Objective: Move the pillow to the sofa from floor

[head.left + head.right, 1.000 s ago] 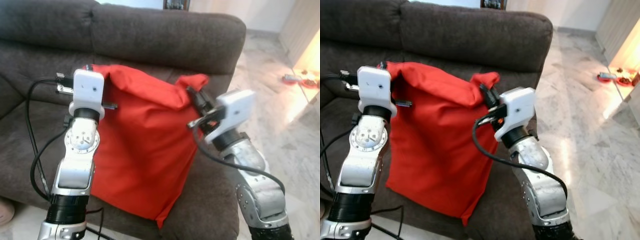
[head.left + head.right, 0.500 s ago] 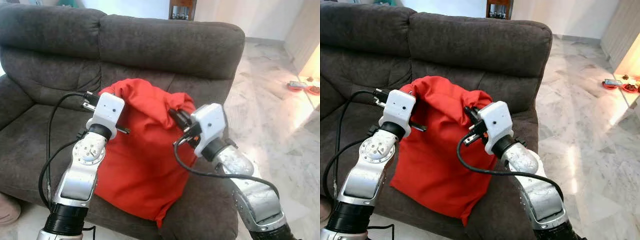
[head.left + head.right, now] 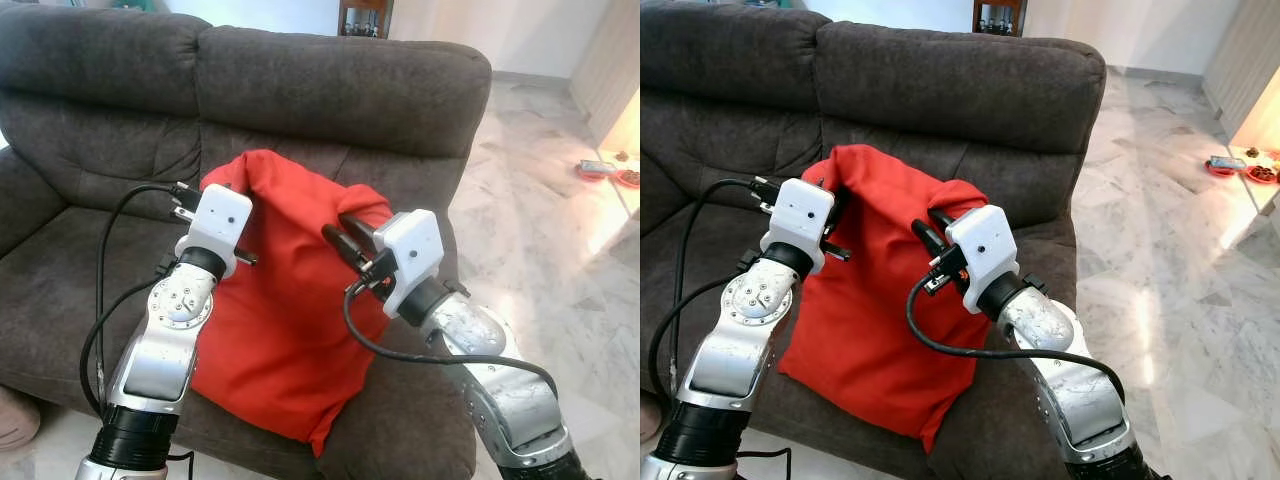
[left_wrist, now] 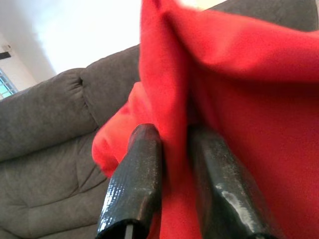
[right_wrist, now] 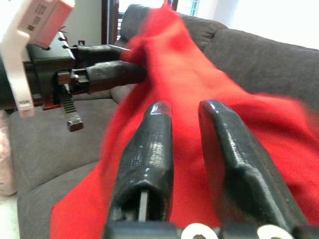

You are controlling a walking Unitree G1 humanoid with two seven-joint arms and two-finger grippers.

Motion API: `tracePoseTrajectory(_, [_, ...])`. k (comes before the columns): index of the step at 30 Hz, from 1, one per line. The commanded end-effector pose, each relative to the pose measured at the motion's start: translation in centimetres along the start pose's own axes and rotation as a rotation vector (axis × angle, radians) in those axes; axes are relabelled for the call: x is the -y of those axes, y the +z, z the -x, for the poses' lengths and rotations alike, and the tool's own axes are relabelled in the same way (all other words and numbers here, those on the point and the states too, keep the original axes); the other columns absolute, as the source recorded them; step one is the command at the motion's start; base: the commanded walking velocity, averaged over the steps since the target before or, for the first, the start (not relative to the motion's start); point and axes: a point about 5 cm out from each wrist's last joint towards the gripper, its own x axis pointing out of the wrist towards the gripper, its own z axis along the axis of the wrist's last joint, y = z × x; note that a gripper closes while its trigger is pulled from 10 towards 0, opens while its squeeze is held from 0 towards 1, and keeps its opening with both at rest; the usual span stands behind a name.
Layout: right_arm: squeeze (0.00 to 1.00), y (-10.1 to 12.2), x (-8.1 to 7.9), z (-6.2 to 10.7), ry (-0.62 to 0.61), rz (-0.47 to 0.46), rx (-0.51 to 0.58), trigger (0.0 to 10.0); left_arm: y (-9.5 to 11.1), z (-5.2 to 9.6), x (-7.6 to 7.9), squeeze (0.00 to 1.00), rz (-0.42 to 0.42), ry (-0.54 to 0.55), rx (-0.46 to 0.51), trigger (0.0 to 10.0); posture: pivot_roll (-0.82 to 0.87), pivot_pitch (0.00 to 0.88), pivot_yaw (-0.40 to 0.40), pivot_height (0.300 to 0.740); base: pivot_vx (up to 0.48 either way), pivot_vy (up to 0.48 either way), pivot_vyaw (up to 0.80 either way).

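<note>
A red pillow (image 3: 290, 320) stands on the seat of the dark grey sofa (image 3: 330, 90), leaning against the backrest, with its lower corner hanging over the seat's front edge. My left gripper (image 4: 177, 137) is shut on a fold of fabric at the pillow's upper left corner (image 3: 235, 175). Just off the upper right corner, my right gripper (image 3: 345, 232) hovers in front of the cloth. Its fingers (image 5: 149, 144) stand slightly open with nothing between them.
Marble floor (image 3: 560, 250) runs along the sofa's right side, with small items (image 3: 600, 168) lying on it far off. A pale pink object (image 3: 12, 420) sits on the floor at the sofa's front left. Dark wooden furniture (image 3: 365, 18) stands behind the backrest.
The pillow came down onto the sofa seat. My right gripper has since let go of the upper right corner and drawn back slightly leftward. The left gripper keeps its hold.
</note>
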Motion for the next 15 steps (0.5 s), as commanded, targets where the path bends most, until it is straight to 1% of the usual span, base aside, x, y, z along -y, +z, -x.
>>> tracePoseTrajectory(1, [1.00, 0.7, -0.5, 0.0, 0.026, 0.000, 0.031, 10.0, 0.9, -0.2, 0.1, 1.00, -0.005, -0.008, 0.031, 10.0, 0.08, 0.035, -0.041, 0.740, 0.000, 0.000, 0.00])
tracePoseTrajectory(6, [1.00, 0.9, -0.3, 0.0, 0.012, 0.010, 0.041, 10.0, 1.0, -0.3, 0.2, 1.00, -0.003, -0.007, 0.041, 10.0, 0.08, 0.036, -0.042, 0.740, 0.000, 0.000, 0.00])
tracePoseTrajectory(7, [1.00, 1.0, 0.1, 0.0, -0.020, 0.012, 0.046, 10.0, 1.1, -0.3, 0.2, 1.00, -0.002, -0.005, 0.043, 10.0, 0.08, 0.035, -0.042, 0.740, 0.000, 0.000, 0.00])
tracePoseTrajectory(8, [0.63, 1.1, 0.6, 0.1, -0.048, 0.015, 0.057, 10.0, 1.1, -0.3, 0.1, 1.00, -0.001, -0.002, 0.044, 10.0, 0.08, 0.035, -0.042, 0.740, 0.000, 0.000, 0.00])
tracePoseTrajectory(9, [0.00, 1.0, 1.2, 0.2, -0.091, 0.016, 0.060, 10.0, 1.0, -0.3, 0.1, 1.00, 0.000, -0.001, 0.043, 10.0, 0.08, 0.034, -0.041, 0.740, 0.000, 0.000, 0.00])
tracePoseTrajectory(10, [0.00, 1.0, 1.6, 0.2, -0.121, 0.016, 0.061, 10.0, 1.0, -0.3, 0.2, 1.00, 0.000, -0.001, 0.042, 10.0, 0.08, 0.034, -0.041, 0.740, 0.000, 0.000, 0.00])
tracePoseTrajectory(11, [0.00, 0.8, 2.6, 0.5, -0.186, 0.018, 0.065, 10.0, 0.7, -0.2, 0.2, 1.00, 0.005, 0.001, 0.032, 10.0, 0.08, 0.034, -0.041, 0.740, 0.000, 0.000, 0.00])
tracePoseTrajectory(12, [0.00, 0.8, 2.6, 0.5, -0.186, 0.018, 0.065, 10.0, 0.7, -0.2, 0.2, 1.00, 0.005, 0.001, 0.032, 10.0, 0.08, 0.034, -0.041, 0.740, 0.000, 0.000, 0.00])
tracePoseTrajectory(13, [0.00, 0.2, 4.2, 1.0, -0.296, 0.017, 0.051, 10.0, 0.0, -0.1, 0.2, 0.55, 0.022, 0.010, 0.006, 10.0, 0.08, 0.034, -0.041, 0.740, 0.000, 0.000, 0.00])
tracePoseTrajectory(14, [0.00, -0.5, 5.4, 1.5, -0.374, -0.009, 0.039, 10.0, -0.8, 0.0, 0.1, 0.00, 0.033, 0.021, -0.021, 10.0, 0.08, 0.033, -0.040, 0.740, 0.000, 0.000, 0.00])
tracePoseTrajectory(15, [0.00, -0.9, 6.1, 1.9, -0.423, -0.029, 0.031, 10.0, -1.3, 0.1, 0.1, 0.00, 0.039, 0.029, -0.039, 10.0, 0.08, 0.032, -0.041, 0.740, 0.000, 0.000, 0.00])
